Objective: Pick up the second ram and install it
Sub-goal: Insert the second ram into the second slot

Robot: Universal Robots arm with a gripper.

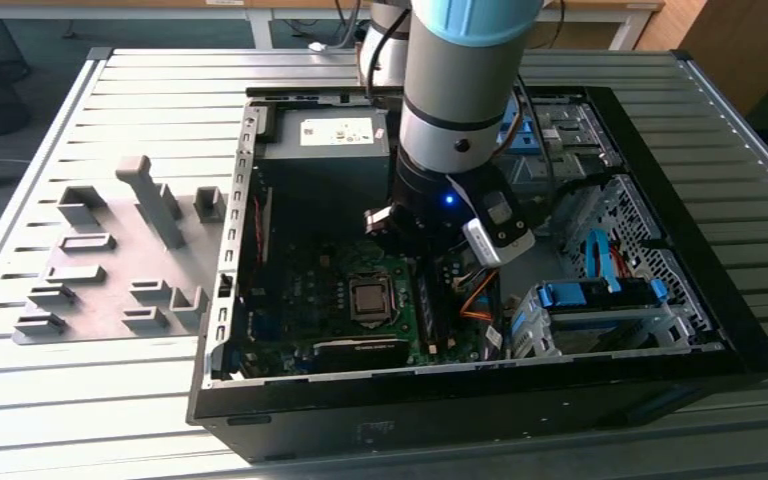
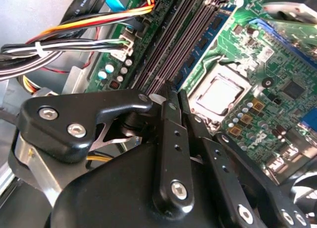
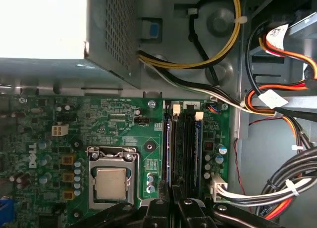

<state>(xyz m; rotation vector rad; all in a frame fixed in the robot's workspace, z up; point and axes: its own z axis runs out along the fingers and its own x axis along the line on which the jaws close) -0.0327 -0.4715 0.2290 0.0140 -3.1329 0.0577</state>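
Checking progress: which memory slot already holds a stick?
The slot nearest the processor socket: a blue chip-studded stick stands in it; neighbouring slots look bare.

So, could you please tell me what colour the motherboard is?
Green; the motherboard shows best in the first wrist view.

Cable bundles (image 3: 277, 183) crowd one side of the memory slots (image 3: 184, 149); the processor socket (image 3: 111, 181) flanks the other, leaving a narrow lane.

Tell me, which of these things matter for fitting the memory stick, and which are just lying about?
Job in hand:
second ram
gripper, close over it
black memory slots

Just lying about:
grey fixture blocks outside the case
cable bundles
processor socket
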